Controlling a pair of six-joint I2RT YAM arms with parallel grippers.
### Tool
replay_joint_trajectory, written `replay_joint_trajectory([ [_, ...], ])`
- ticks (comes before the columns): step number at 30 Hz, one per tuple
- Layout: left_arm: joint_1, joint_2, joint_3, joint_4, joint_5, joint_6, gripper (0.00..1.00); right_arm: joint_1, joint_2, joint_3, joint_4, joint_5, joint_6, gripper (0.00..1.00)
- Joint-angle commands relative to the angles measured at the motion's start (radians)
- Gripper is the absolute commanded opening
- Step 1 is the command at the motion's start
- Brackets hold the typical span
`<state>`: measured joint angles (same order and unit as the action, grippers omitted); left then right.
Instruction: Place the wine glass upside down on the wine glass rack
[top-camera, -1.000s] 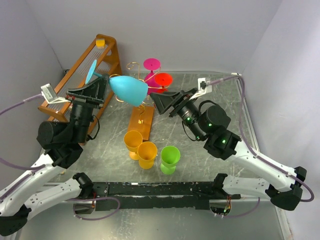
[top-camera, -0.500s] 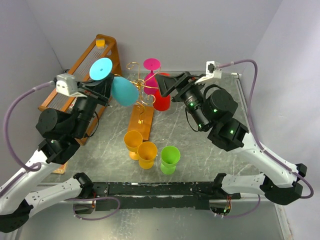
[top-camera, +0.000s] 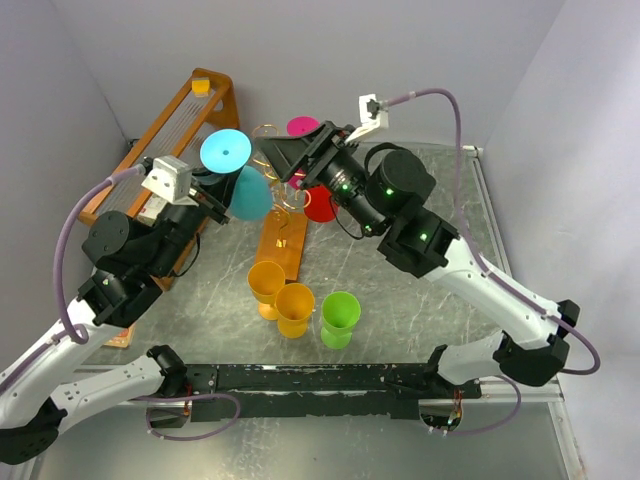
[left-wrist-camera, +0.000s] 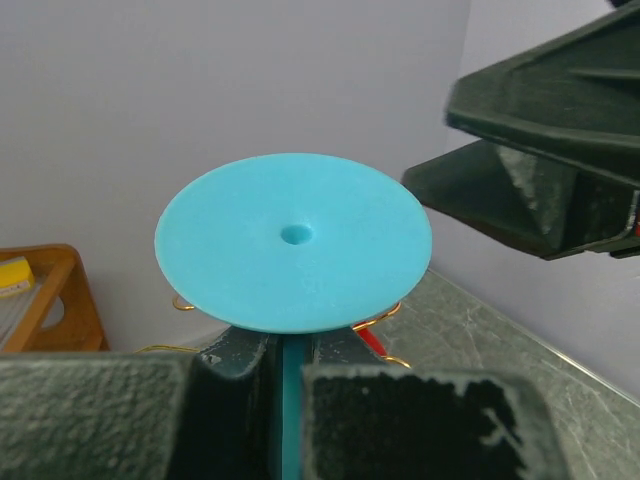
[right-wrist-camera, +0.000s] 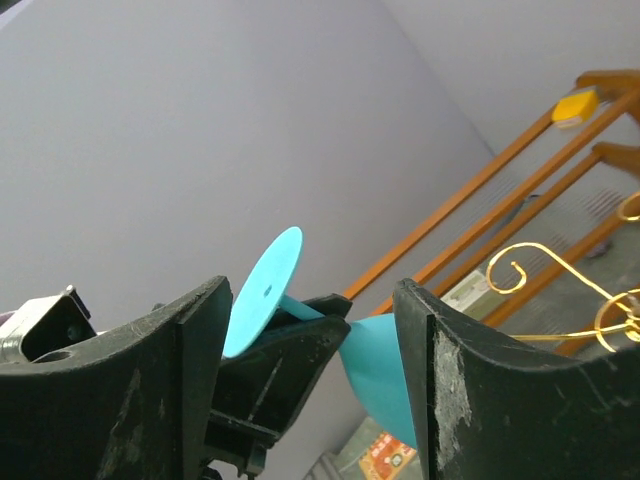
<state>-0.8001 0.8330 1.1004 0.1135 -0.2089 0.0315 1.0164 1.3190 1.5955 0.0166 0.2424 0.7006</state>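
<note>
My left gripper (top-camera: 226, 178) is shut on the stem of a cyan wine glass (top-camera: 250, 193). The glass is turned foot up and bowl down, its round foot (left-wrist-camera: 293, 243) filling the left wrist view above the jaws and the stem (left-wrist-camera: 283, 400). It hangs just left of the wine glass rack (top-camera: 279, 196), a gold wire tree on a small wooden base (top-camera: 282, 250). My right gripper (top-camera: 284, 158) stands open above the rack top, just right of the glass. In the right wrist view the cyan bowl (right-wrist-camera: 380, 370) and foot (right-wrist-camera: 262, 292) show between its fingers (right-wrist-camera: 480, 380).
A pink glass (top-camera: 303, 127) and a red glass (top-camera: 321, 206) hang on the rack's far side. Two orange cups (top-camera: 268, 283) (top-camera: 295, 308) and a green cup (top-camera: 340, 317) stand in front of the base. A slanted orange wooden shelf rack (top-camera: 190, 115) fills the back left.
My left arm has turned the cyan glass from lying sideways to foot up and brought it beside the rack. My right arm has swung left and up over the rack top.
</note>
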Motion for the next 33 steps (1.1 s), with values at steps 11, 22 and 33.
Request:
replay_joint_trajectory([
  [11, 0.004, -0.015, -0.008, 0.010, 0.042, 0.058, 0.07, 0.002, 0.098, 0.078, -0.029, -0.117, 0.208, 0.34],
  [22, 0.005, -0.024, 0.006, -0.026, 0.086, 0.031, 0.12, -0.023, 0.138, 0.091, -0.011, -0.203, 0.287, 0.03],
  [33, 0.004, -0.011, 0.135, -0.197, 0.116, -0.239, 0.73, -0.048, 0.070, 0.058, 0.074, -0.082, 0.108, 0.00],
])
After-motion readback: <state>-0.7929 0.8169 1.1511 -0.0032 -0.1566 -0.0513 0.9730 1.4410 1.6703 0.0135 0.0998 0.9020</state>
